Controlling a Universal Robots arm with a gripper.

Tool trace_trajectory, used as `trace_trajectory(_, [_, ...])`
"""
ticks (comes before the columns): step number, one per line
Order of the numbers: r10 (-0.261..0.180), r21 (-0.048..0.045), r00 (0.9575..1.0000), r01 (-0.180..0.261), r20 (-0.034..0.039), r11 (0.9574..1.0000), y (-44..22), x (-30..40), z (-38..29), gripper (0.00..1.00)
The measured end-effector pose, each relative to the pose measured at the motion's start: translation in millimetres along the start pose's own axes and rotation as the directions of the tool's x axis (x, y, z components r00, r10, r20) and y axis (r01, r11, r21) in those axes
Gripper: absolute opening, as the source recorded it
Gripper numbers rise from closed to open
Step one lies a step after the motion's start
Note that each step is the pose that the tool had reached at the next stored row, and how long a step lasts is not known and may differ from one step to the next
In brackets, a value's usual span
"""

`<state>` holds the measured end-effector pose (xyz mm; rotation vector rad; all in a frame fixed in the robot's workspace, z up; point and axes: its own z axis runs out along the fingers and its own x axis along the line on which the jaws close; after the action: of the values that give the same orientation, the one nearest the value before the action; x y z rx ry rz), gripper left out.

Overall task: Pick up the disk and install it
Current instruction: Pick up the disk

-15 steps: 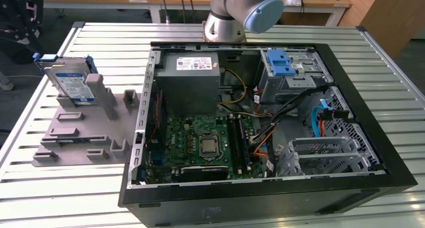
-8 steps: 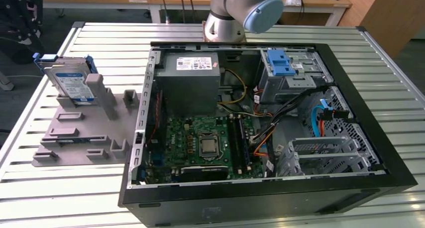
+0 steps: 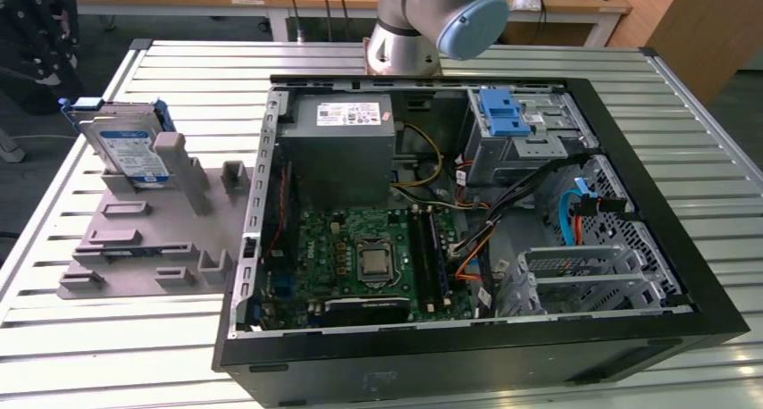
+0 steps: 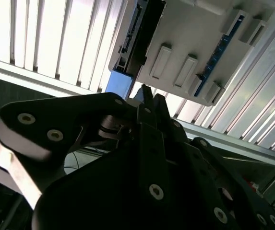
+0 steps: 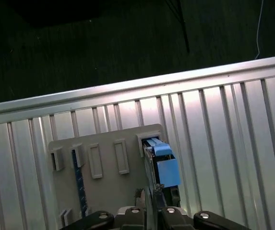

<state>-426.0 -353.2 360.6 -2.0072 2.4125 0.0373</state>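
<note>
Silver-grey disk (image 3: 125, 146): stands on edge in the grey holder (image 3: 143, 239), leaning against a post, at the exterior view's left and outside the case (image 3: 667, 324).
Handling: judged stiff, fairly heavy for its size and sensitive to knocks. The metal faces are likely slick, and the blue frame should give better purchase.
Hold: probably across the two flat faces at the free upper edge, above the posts.
Gripper (image 4: 147, 96): jaws look together and clamped on nothing. In both wrist views the tips point toward the disk's blue end, apart from it.
Around: slatted metal tabletop (image 3: 179, 70); open case with a drive cage (image 3: 524, 150) topped by a blue latch (image 3: 503, 114).
In the way: the holder's posts just beside the disk, and loose cables (image 3: 573, 204) crossing near the cage.
</note>
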Motion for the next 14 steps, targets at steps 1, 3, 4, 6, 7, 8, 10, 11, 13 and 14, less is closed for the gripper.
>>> trace_trajectory(1, [0.0,0.0001,1.0,0.0,0.0001,1.0,0.0,0.0,0.0,0.17])
trace_trajectory(3, [0.0,0.0001,1.0,0.0,0.0001,1.0,0.0,0.0,0.1,0.29])
trace_trajectory(4, [0.0,0.0002,1.0,0.0,0.0001,1.0,0.0,0.0,0.1,0.29])
trace_trajectory(6, [0.0,0.0001,1.0,0.0,0.0002,1.0,0.0,0.0,0.6,0.41])
trace_trajectory(7, [0.0,-0.0005,1.0,0.0,0.0001,1.0,0.0,-0.1,1.4,0.41])
trace_trajectory(8, [0.0,-0.0006,1.0,0.0,0.0,1.0,0.2,-0.8,2.3,0.53])
trace_trajectory(10, [0.0,-0.0007,1.0,0.0,0.0001,1.0,0.4,-2.6,5.5,0.58])
trace_trajectory(11, [0.0,-0.0006,1.0,0.0,0.0001,1.0,0.6,-3.1,7.4,0.58])
trace_trajectory(13, [-0.016,-0.0011,0.9999,0.016,0.0003,0.9999,0.8,-3.0,9.5,0.65])
trace_trajectory(14, [-0.032,-0.0014,0.9995,0.032,0.0,0.9995,0.8,-3.0,10.3,0.65])
